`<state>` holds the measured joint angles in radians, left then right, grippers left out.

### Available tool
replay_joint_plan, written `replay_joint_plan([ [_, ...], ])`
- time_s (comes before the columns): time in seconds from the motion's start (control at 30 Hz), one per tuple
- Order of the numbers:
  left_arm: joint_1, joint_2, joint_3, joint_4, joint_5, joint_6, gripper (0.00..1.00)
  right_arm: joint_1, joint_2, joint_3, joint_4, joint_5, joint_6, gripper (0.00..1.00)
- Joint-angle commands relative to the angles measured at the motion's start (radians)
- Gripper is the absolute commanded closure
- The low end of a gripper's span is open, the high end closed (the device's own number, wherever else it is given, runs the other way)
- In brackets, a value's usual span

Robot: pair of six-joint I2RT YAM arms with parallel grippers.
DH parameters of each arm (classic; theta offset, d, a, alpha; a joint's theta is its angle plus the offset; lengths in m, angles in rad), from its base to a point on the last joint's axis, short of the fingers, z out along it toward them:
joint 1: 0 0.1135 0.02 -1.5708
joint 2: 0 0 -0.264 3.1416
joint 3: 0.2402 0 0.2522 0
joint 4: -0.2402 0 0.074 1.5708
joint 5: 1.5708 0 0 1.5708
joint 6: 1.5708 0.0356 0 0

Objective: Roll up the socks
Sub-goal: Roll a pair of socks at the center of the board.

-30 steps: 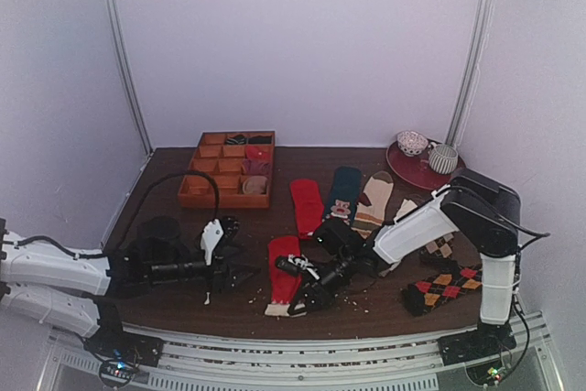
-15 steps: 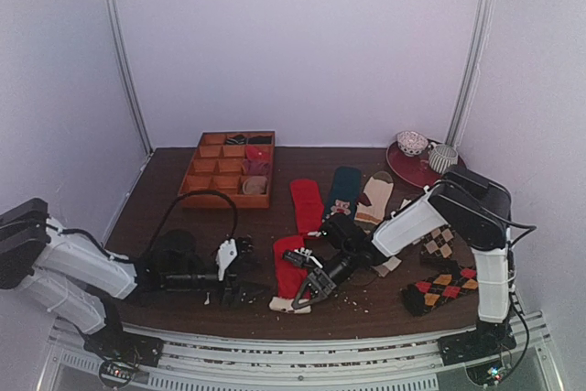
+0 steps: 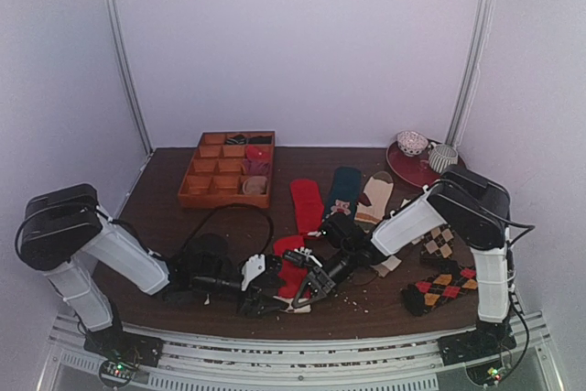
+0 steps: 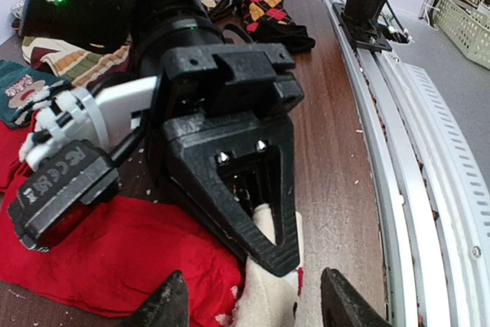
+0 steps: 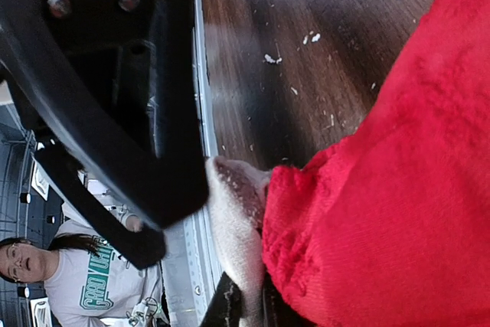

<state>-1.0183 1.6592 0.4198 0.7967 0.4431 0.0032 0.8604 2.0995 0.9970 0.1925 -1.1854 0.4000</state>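
The red sock with a cream patterned end lies near the front edge. My right gripper is shut on its cream end, which the right wrist view shows pinched between my fingertips, with red fabric bunched beside them. My left gripper is open just left of it. In the left wrist view its tips straddle the cream end, and the right gripper's black finger is close ahead. The red sock with a white mark, the teal sock, the beige striped sock and the argyle socks lie flat.
A wooden compartment tray stands at the back left. A red plate with two cups is at the back right. The metal rail runs along the table's front edge, close to both grippers. White crumbs dot the wood.
My left arm has swung right and forward until its open gripper reached the sock's cream end. The right gripper has stayed shut on that end, shifting slightly.
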Motion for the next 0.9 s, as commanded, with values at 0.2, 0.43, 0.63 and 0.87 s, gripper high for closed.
replay_joint_plan([
  [0.2, -0.027, 0.095, 0.044, -0.063, 0.009, 0.037, 0.50, -0.042, 0.092, -0.081, -0.134, 0.125, 0.013, 1.00],
  [0.43, -0.028, 0.103, 0.035, -0.074, 0.014, 0.031, 0.72, -0.044, 0.093, -0.085, -0.118, 0.128, 0.032, 1.00],
  [0.63, -0.028, 0.141, 0.056, -0.083, 0.060, 0.016, 0.93, -0.044, 0.092, -0.095, -0.093, 0.131, 0.056, 1.00],
  [0.87, -0.023, 0.186, 0.075, -0.168, 0.032, -0.088, 1.00, -0.044, 0.036, -0.103, -0.030, 0.134, 0.080, 0.90],
])
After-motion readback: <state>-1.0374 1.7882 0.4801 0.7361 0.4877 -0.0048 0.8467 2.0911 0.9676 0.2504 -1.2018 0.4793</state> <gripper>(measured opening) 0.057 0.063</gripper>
